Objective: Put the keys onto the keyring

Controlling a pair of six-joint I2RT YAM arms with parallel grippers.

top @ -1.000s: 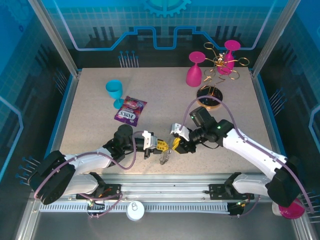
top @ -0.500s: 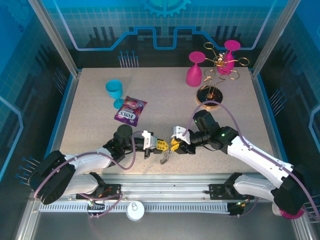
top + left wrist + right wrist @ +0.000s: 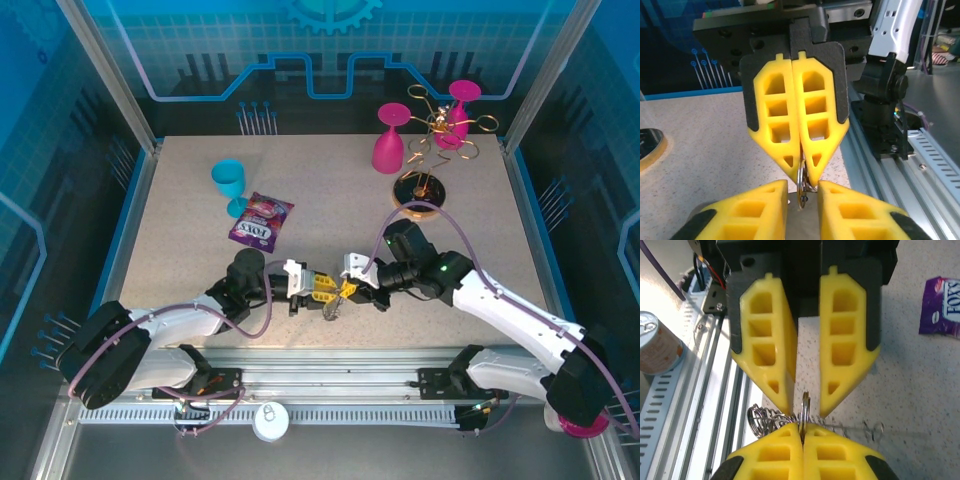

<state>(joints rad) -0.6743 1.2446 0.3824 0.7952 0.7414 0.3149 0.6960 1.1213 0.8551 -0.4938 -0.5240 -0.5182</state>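
Right now the R gripper (image 3: 802,429) is pinching, pads pressed together, a small ring of the keyring (image 3: 762,417), which is trailing btw both grippers near the front edge of the table (image 3: 180,250); the L gripper (image 3: 803,186) is standing spread w/ that ring in its gap. Risk imo: the thin ring is sitting at the very pad tips, so a tug or skewed L closing is likely twisting it loose.
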